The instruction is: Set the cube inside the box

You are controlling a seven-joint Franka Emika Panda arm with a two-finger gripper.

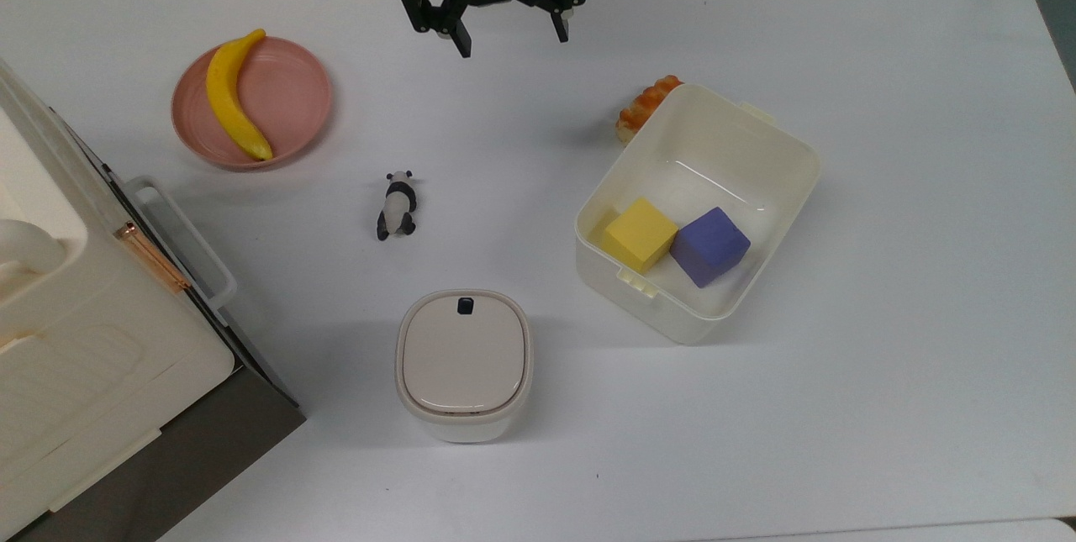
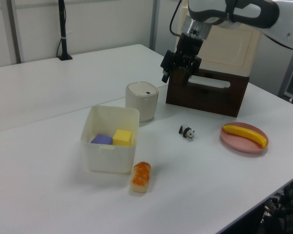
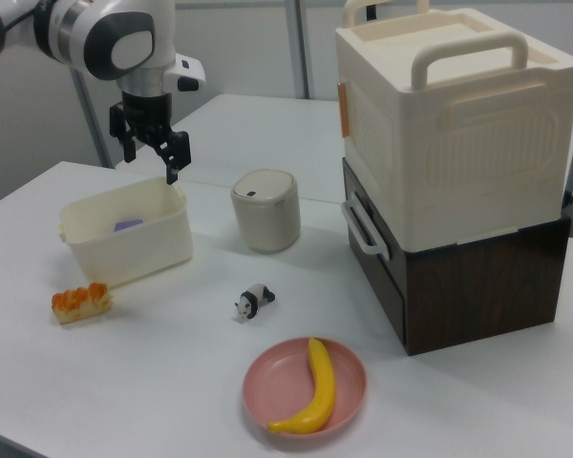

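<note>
The cube (image 1: 640, 234) rests on the floor of the box (image 1: 751, 141), in the corner toward the top view's lower left, touching a purple cube (image 1: 709, 245) beside it. A bread-like item (image 1: 646, 106) lies against the box's outer wall. The gripper (image 1: 506, 34) hangs above the worktop (image 1: 883, 357), well apart from the box, fingers (image 1: 460, 43) spread wide and holding nothing. A panda figure (image 1: 396, 205) lies between the box and a pink plate (image 1: 294, 101) carrying a banana (image 1: 230, 95).

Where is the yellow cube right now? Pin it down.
The yellow cube sits inside the box, at the top view's lower-left end of it, touching the purple cube on the top view's right.
</note>
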